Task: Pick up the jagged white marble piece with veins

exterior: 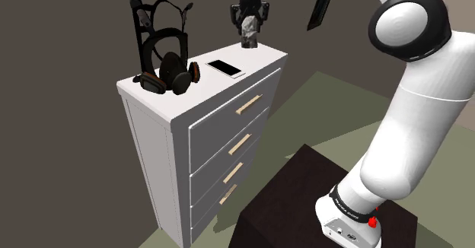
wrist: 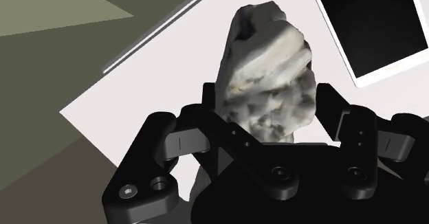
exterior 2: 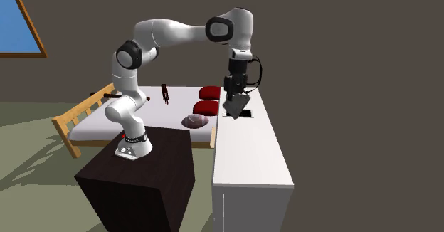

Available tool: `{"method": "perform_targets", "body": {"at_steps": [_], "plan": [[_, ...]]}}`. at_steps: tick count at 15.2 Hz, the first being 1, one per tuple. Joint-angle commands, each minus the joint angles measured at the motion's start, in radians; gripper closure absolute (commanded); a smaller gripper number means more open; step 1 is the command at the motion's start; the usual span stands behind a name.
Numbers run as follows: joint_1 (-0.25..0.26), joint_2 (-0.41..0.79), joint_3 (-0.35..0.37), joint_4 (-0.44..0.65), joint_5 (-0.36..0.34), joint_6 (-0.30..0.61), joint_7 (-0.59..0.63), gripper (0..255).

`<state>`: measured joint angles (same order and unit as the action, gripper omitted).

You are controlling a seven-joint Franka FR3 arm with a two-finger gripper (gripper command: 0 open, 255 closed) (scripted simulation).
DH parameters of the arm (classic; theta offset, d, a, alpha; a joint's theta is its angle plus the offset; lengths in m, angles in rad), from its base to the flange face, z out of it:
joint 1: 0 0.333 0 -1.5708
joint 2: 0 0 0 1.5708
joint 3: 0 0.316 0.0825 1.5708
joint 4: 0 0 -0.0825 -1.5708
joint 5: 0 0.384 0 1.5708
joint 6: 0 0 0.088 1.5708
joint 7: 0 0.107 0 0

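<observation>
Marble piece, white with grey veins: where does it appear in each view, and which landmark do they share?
Shoulder view: marble piece top centre, above the dresser's far corner.
Second exterior view: centre, just above the dresser top.
Wrist view: clasped in the gripper.
Shared landmark: the phone beside it.

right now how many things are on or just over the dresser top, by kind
black strapped mask: 1
flat phone: 1
veined white-grey rock piece, clasped in the gripper: 1
total: 3
</observation>
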<state>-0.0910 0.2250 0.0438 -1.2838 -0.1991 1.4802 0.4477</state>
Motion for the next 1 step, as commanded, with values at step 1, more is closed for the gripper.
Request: {"method": "perform_targets", "body": {"at_steps": [1], "plan": [[0.002, 0.006, 0.001, 0.020, -0.001, -0.014, -0.001, 255]]}}
